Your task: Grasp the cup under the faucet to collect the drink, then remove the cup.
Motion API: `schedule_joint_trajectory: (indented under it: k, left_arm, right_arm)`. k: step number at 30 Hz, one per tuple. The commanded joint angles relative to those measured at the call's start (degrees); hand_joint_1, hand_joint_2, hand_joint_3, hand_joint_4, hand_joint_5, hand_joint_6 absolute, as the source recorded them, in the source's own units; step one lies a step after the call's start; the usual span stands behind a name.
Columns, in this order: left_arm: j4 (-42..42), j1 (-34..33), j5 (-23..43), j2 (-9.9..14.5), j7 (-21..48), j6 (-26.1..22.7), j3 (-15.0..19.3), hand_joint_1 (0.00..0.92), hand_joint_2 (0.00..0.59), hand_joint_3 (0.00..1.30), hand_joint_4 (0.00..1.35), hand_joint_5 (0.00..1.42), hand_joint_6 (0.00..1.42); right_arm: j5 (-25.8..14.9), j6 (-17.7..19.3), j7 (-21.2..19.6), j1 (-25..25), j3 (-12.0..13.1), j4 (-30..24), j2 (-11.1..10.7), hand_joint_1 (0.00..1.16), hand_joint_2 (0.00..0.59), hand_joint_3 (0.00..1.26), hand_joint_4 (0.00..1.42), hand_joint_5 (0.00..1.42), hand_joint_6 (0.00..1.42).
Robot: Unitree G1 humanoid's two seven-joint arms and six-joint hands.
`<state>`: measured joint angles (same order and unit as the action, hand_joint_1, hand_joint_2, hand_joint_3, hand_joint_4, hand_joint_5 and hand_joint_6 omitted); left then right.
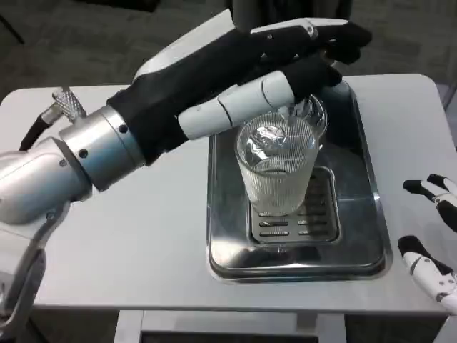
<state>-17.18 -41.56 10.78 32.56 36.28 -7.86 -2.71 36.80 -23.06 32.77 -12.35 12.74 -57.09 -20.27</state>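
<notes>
The cup (277, 168), clear and ribbed, stands upright on the slotted grate of the steel drip tray (364, 214) on your white counter (143, 236). There seems to be liquid or reflection inside it, but you cannot read the level. The faucet itself is hidden behind the fingers.

Your left hand (250, 78) reaches in from the left above the cup's rim. Its pale thumb passes above the near upper edge, the dark fingers run past the far side. They do not clamp the glass; the hand is well above it, not wrapped round it. Your right hand (432, 236) waits at the counter's right edge, fingers apart, holding nothing.

The risks, as I judge them: a smooth wet glass gripped too high could slip or tilt when you lift, spilling the drink. Drag it sideways and its base may catch on the grate or the tray's wall. Squeeze unevenly and it could pivot.
</notes>
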Motion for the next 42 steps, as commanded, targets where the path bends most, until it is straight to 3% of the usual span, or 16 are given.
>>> schedule_joint_trajectory:
  k: [1,11,25,34,42]
  left_arm:
    - [1.31,2.61,-1.77,2.04,3.31,1.26,-1.65,0.000,0.083,0.21,0.19,0.26,0.12]
    - [3.85,2.12,-6.02,4.28,3.87,6.81,-3.07,0.000,0.083,0.20,0.15,0.22,0.10]
    - [6.52,1.47,-9.14,5.47,4.15,11.66,-3.98,0.000,0.082,0.19,0.12,0.19,0.09]
    - [7.09,1.40,-9.88,6.37,4.23,13.23,-4.31,0.000,0.081,0.18,0.12,0.18,0.09]
    - [7.87,1.40,-10.48,7.19,4.41,14.45,-4.22,0.000,0.080,0.18,0.12,0.17,0.08]
  right_arm:
    - [-0.46,-0.62,-0.74,-0.07,-0.64,-0.58,0.21,0.33,0.499,0.11,0.00,0.00,0.06]
    - [-0.29,-1.86,-0.92,0.81,-1.94,-0.08,0.21,0.33,0.495,0.11,0.00,0.00,0.06]
    - [-0.71,-3.76,-1.27,2.33,-3.34,0.51,0.43,0.33,0.496,0.10,0.00,0.00,0.06]
    - [-10.94,-3.66,-4.10,2.88,-0.86,2.18,3.36,0.37,0.418,0.04,0.00,0.01,0.13]
    - [-17.61,-1.47,-7.75,3.30,-0.69,4.21,3.49,0.42,0.389,0.08,0.01,0.05,0.17]
